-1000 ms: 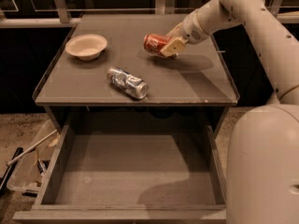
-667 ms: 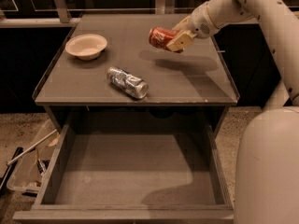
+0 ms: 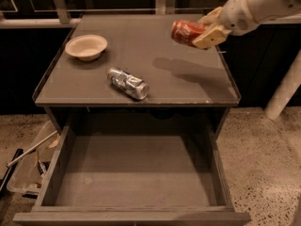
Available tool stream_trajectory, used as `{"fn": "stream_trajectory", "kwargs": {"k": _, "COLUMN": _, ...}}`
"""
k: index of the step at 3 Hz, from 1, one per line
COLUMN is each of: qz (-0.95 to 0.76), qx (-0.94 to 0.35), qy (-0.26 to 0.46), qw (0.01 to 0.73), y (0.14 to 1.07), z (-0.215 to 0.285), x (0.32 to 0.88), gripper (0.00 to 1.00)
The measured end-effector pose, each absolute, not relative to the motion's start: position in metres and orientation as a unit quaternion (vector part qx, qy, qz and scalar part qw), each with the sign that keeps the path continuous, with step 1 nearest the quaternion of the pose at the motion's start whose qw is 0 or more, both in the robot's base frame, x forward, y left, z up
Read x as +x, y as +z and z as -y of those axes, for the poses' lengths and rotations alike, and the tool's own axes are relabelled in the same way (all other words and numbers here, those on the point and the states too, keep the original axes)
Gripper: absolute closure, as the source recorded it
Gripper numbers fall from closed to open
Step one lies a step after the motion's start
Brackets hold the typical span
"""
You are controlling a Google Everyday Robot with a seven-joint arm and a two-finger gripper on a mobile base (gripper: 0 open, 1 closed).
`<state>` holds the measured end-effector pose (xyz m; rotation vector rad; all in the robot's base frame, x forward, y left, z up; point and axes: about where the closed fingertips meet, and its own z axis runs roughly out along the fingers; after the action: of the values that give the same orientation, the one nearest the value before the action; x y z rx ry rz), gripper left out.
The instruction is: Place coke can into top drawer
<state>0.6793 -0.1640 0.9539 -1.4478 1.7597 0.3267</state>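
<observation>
The red coke can (image 3: 184, 32) with white lettering is held on its side in the air above the right part of the cabinet top. My gripper (image 3: 207, 29) is shut on it, its cream fingers (image 3: 210, 36) clamped around the can's right end, with the white arm reaching in from the upper right. The top drawer (image 3: 131, 173) stands pulled fully open below the front of the cabinet, its flat grey-brown floor bare. The can casts a shadow on the top surface under it.
A silver-and-blue can (image 3: 127, 83) lies on its side near the front middle of the cabinet top (image 3: 155, 46). A cream bowl (image 3: 86, 46) sits at the back left. A clear bin with clutter (image 3: 28, 166) stands on the floor left of the drawer.
My gripper has carried the coke can further up and slightly toward the right front. The silver can and the bowl have not moved.
</observation>
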Motion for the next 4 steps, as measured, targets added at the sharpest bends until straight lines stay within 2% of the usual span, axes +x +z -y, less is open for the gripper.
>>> {"fn": "stream_trajectory", "kwargs": {"k": 1, "qz": -0.695, "qx": -0.577, "qy": 0.123, "qw": 0.411, "y": 0.962, "z": 0.182, "x": 0.648, "gripper": 1.0}}
{"fn": "stream_trajectory", "kwargs": {"k": 2, "qz": -0.69, "qx": -0.587, "qy": 0.118, "qw": 0.407, "y": 0.959, "z": 0.199, "x": 0.589, "gripper": 1.0}}
{"fn": "stream_trajectory", "kwargs": {"k": 4, "qz": -0.686, "qx": -0.604, "qy": 0.15, "qw": 0.377, "y": 0.913, "z": 0.204, "x": 0.495, "gripper": 1.0}}
